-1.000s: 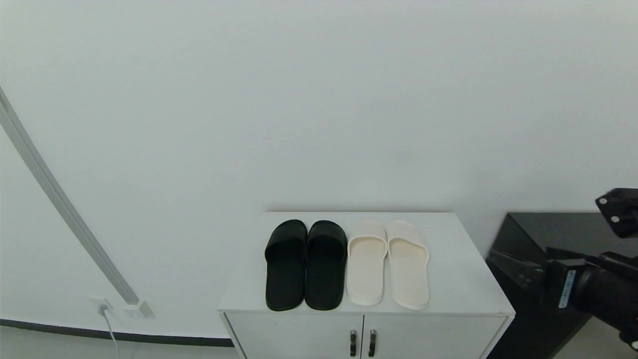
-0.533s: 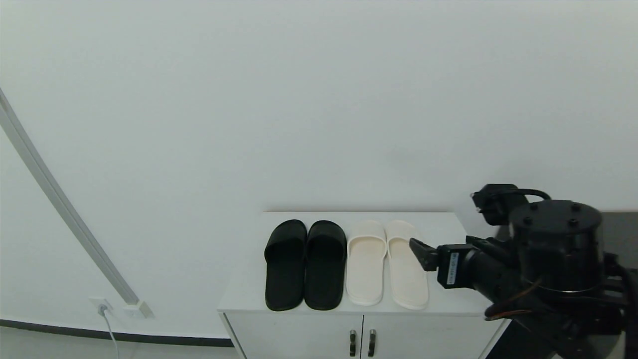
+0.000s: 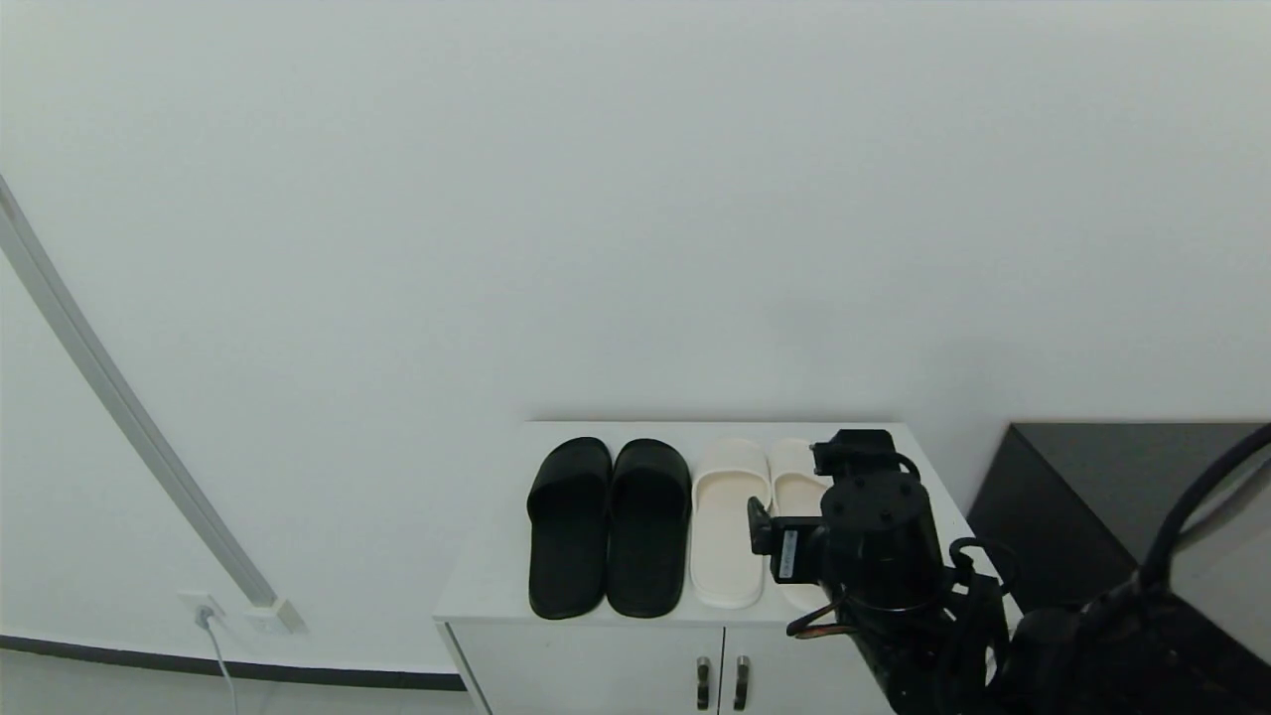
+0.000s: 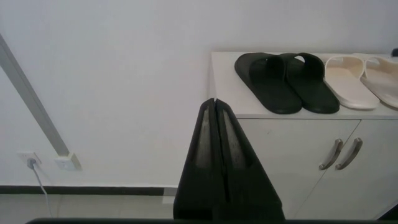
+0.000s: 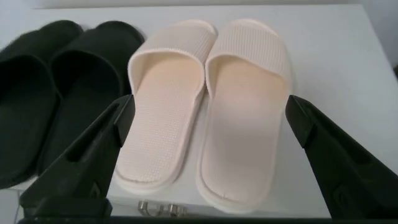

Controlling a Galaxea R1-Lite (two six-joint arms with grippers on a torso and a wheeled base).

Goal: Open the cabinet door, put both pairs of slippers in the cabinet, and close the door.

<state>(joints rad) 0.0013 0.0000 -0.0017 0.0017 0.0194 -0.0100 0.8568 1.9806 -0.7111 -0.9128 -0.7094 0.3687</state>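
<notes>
Our right gripper (image 5: 206,113) spread wide above cream slippers (image 5: 208,93); left gripper (image 4: 215,107) pinched closed. Cabinet doors (image 3: 586,670) shut, so we reckon handles (image 3: 703,683) need pulling first.

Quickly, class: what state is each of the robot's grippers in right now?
Left gripper: shut, holding nothing.
Right gripper: open, empty, over the pair of cream textured slippers on the white cabinet top.

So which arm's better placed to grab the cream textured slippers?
Right: the right gripper hangs open over the cream textured slippers; the left gripper is shut and farther from them.
</notes>
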